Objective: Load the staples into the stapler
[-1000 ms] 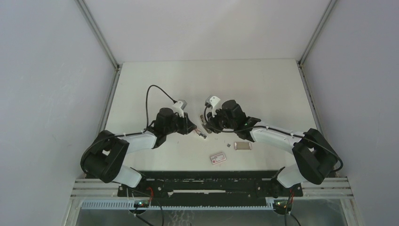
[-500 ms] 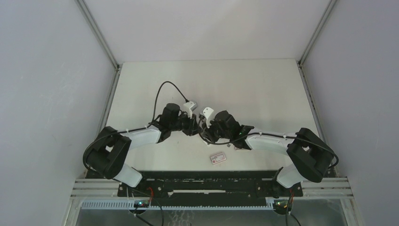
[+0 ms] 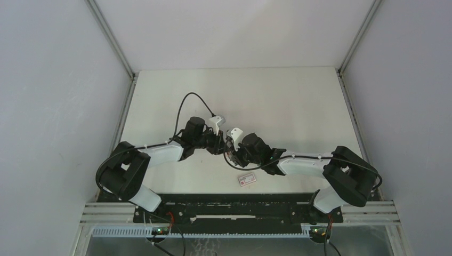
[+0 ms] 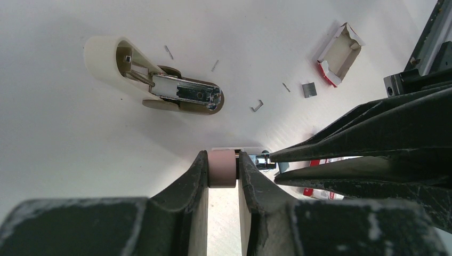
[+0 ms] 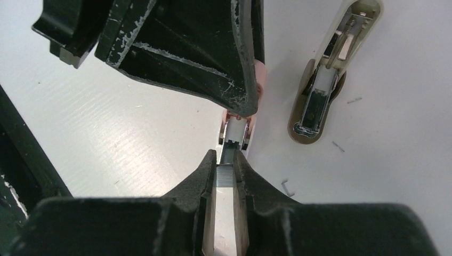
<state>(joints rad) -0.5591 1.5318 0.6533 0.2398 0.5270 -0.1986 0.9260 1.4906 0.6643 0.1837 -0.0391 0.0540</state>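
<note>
My left gripper (image 4: 222, 166) is shut on the pink-red stapler (image 4: 222, 169) and holds it above the table. The stapler's open metal channel (image 5: 235, 134) points at my right gripper (image 5: 227, 162). The right gripper is shut on the staples (image 5: 227, 175), a silvery-grey strip whose front end sits right at the channel's mouth. I cannot tell whether it has entered the channel. In the top view the left gripper (image 3: 219, 143) and the right gripper (image 3: 231, 152) meet tip to tip at the table's middle, and they hide the stapler and the staples there.
A cream stapler (image 4: 154, 81) lies open on the table beyond the grippers and also shows in the right wrist view (image 5: 320, 90). An open cardboard box (image 4: 339, 53), a small grey staple block (image 4: 308, 89) and loose staples lie nearby. A white-and-red labelled box (image 3: 247, 179) lies near the front edge.
Both arms have moved towards each other. The right gripper has moved down and nearer, and its tip has come up to the stapler in the left gripper.
</note>
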